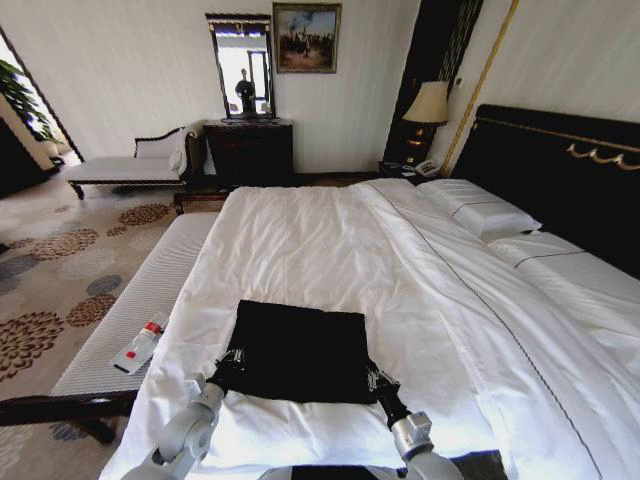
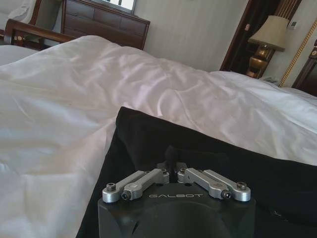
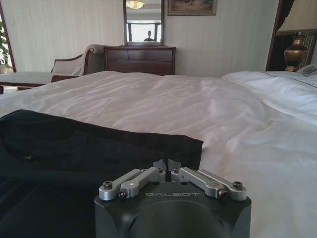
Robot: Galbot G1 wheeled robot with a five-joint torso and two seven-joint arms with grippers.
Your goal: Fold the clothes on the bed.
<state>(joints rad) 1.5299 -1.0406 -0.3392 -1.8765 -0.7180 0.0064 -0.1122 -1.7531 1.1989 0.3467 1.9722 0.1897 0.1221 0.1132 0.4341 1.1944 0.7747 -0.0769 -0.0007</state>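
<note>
Both grippers pinch the black T-shirt's (image 1: 298,350) near corners on the bed (image 1: 330,240): left gripper (image 1: 230,360), right gripper (image 1: 375,378), apparently about to let go.

Right pincer (image 3: 167,165) closed on black T-shirt (image 3: 89,146).

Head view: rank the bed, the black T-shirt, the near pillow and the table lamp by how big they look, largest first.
1. bed
2. black T-shirt, with the left gripper and right gripper at its near corners
3. pillow
4. table lamp, though it stands farther off, so its true size is unsure
</note>
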